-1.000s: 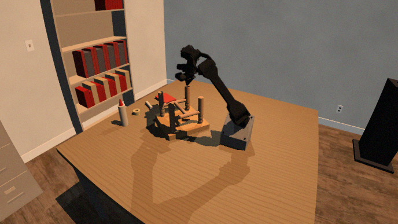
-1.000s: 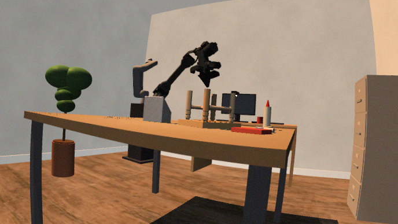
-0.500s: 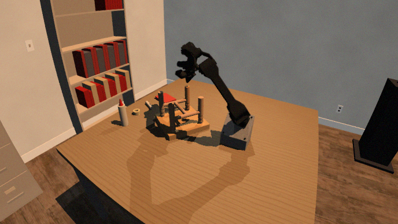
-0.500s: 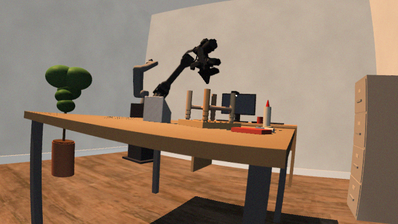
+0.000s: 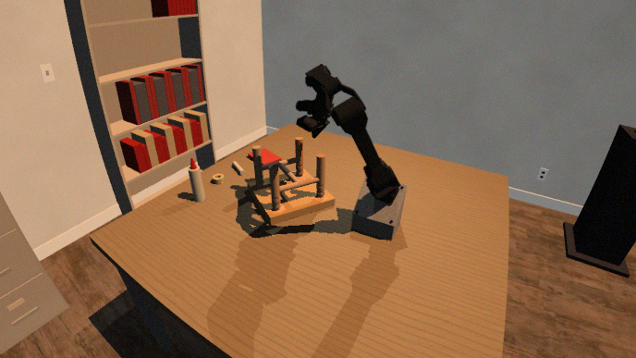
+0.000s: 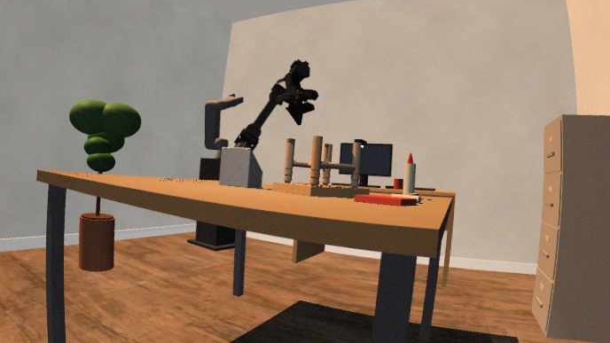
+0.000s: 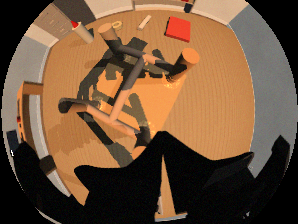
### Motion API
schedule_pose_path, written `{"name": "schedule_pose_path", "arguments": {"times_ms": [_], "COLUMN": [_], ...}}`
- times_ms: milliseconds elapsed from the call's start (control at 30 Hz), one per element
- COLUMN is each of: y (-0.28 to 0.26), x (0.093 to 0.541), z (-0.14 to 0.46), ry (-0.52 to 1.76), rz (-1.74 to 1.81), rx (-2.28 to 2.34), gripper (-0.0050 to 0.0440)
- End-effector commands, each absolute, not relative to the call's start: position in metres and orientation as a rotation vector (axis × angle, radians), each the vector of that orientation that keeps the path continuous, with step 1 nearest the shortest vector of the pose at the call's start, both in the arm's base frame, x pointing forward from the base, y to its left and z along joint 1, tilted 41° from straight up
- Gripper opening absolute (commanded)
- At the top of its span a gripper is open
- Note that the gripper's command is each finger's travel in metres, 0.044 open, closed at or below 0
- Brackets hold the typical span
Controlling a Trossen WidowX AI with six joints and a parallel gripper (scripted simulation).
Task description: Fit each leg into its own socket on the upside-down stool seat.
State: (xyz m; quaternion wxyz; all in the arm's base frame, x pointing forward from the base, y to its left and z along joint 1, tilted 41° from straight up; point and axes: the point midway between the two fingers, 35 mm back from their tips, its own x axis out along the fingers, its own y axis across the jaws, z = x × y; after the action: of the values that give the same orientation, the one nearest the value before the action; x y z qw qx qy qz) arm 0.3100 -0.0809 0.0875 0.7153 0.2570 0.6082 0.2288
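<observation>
The stool point(image 5: 290, 185) lies upside down, its square wooden seat point(image 5: 299, 202) flat on the table. Several round legs stand upright in the seat, joined by crossbars; one is the back leg point(image 5: 299, 149). The stool also shows in the exterior view point(image 6: 321, 168) and in the wrist view point(image 7: 123, 83). My gripper point(image 5: 312, 129) is shut and empty. It hangs in the air above and behind the stool, apart from it, and shows in the exterior view point(image 6: 300, 116). In the wrist view my dark fingers fill the lower part.
A red flat book point(image 5: 266, 155) lies beyond the stool. A glue bottle with a red tip point(image 5: 196, 180), a tape roll point(image 5: 216, 178) and a small white cylinder point(image 5: 238, 166) stand to its left. My arm's grey base point(image 5: 378, 211) is right of the stool.
</observation>
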Motion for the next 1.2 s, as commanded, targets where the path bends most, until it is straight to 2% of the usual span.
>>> {"name": "schedule_pose_path", "arguments": {"times_ms": [0, 500, 1167], "y": [-0.066, -0.062, -0.037], "x": [0.271, 0.262, 0.257], "z": [0.097, 0.099, 0.07], "ry": [1.336, 1.331, 1.331], "rz": [0.551, 0.562, 0.562], "rx": [0.549, 0.542, 0.542], "gripper": [0.0, 0.0, 0.0]}}
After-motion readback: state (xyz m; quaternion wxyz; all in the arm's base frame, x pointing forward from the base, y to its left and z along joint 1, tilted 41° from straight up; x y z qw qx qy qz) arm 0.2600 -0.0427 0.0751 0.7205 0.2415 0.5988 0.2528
